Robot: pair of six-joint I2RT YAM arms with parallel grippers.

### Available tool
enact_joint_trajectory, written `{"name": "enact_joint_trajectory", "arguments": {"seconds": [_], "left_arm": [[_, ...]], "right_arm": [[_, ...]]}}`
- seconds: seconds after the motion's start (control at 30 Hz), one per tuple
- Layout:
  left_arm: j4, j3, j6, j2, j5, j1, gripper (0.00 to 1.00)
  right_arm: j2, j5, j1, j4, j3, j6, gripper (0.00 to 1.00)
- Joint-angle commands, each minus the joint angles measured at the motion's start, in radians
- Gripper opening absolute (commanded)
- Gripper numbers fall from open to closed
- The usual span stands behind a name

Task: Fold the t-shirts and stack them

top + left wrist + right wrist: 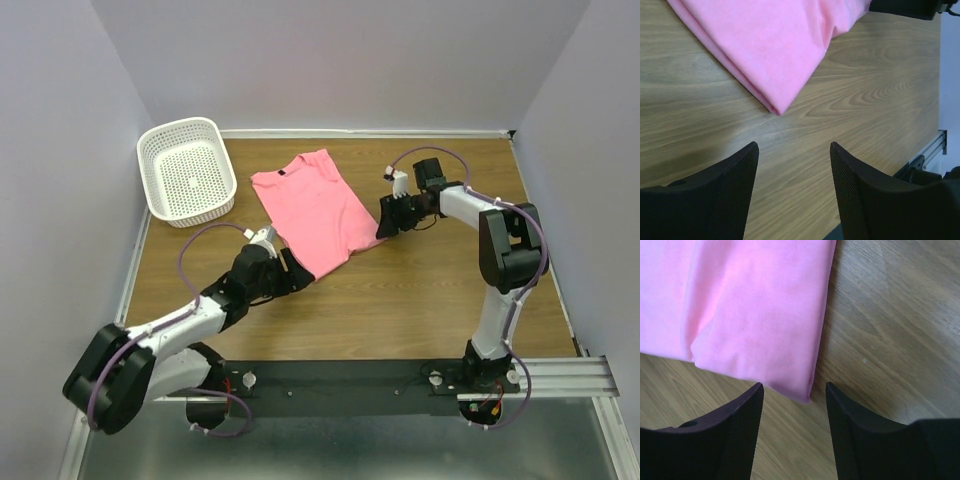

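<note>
Pink t-shirt point(318, 207), folded to a narrow panel, flat on wooden surface point(420, 300) just above centre, collar toward 11 o'clock. White basket point(186, 170) at 10 o'clock, just beside it. Left jaws apart, empty, near the shirt's 6 o'clock corner. Right jaws apart, empty, near its 4 o'clock corner.

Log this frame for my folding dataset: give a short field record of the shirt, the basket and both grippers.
t-shirt: pink, apparently folded lengthwise, flat on the table
basket: white, far left, beside the shirt's collar end
left gripper: open, holding nothing, just short of a hem corner
right gripper: open, holding nothing, at the other hem corner
</note>
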Motion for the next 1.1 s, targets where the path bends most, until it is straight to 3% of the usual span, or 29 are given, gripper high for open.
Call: {"name": "enact_joint_trajectory", "arguments": {"seconds": [0.0,0.33,0.47,0.57,0.7,0.77,0.87,0.97,1.07], "left_arm": [[0.109,0.032,-0.132,0.171,0.006,-0.014,0.67],[0.233,0.072,-0.195,0.359,-0.020,-0.017,0.62],[0.247,0.084,-0.195,0.391,-0.016,-0.017,0.54],[0.256,0.091,-0.185,0.415,-0.009,-0.017,0.41],[0.281,0.094,-0.172,0.445,0.014,-0.017,0.33],[0.287,0.098,-0.162,0.457,0.027,-0.015,0.31],[0.284,0.088,-0.146,0.437,0.035,-0.014,0.18],[0.238,0.065,-0.129,0.390,0.034,-0.003,0.13],[0.188,0.042,-0.103,0.335,0.040,0.017,0.09]], "right_arm": [[0.043,-0.085,-0.013,0.027,-0.009,0.051,0.60],[0.044,-0.122,-0.042,0.029,-0.027,0.052,0.60],[0.057,-0.136,-0.053,0.029,-0.032,0.057,0.59],[0.061,-0.148,-0.058,0.029,-0.035,0.060,0.58],[0.081,-0.149,-0.058,0.027,-0.021,0.071,0.54],[0.089,-0.157,-0.059,0.027,-0.012,0.075,0.47],[0.089,-0.156,-0.065,0.026,-0.013,0.072,0.28],[0.080,-0.154,-0.091,0.024,-0.024,0.057,0.01],[0.060,-0.154,-0.131,0.019,-0.045,0.034,0.00]]}}
